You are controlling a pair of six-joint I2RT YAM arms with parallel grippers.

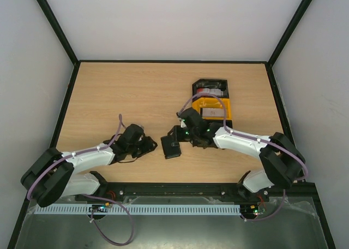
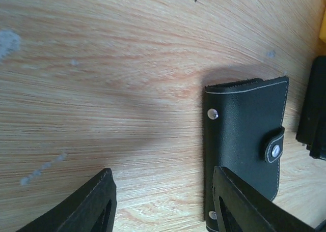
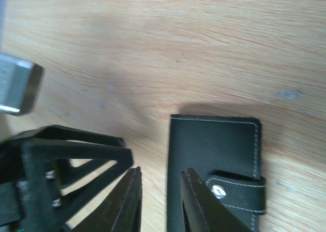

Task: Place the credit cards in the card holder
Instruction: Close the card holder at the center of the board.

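The card holder [image 1: 171,148] is a closed black wallet with a snap tab, lying flat on the table between both arms. In the left wrist view the card holder [image 2: 244,135] lies at the right, and my left gripper [image 2: 163,199] is open, its right finger over the holder's near left edge. In the right wrist view my right gripper [image 3: 160,194] is open a little and astride the left edge of the card holder [image 3: 216,150], one finger above it. Credit cards lie in the bins: red-and-white ones [image 1: 211,89] and a pale one [image 1: 212,112].
A black bin [image 1: 196,85] stands behind a yellow bin [image 1: 229,115] at the back right of the wooden table, close behind the right wrist. My left gripper [image 1: 152,145] and right gripper [image 1: 175,135] are close together at the holder. Black strips edge the table.
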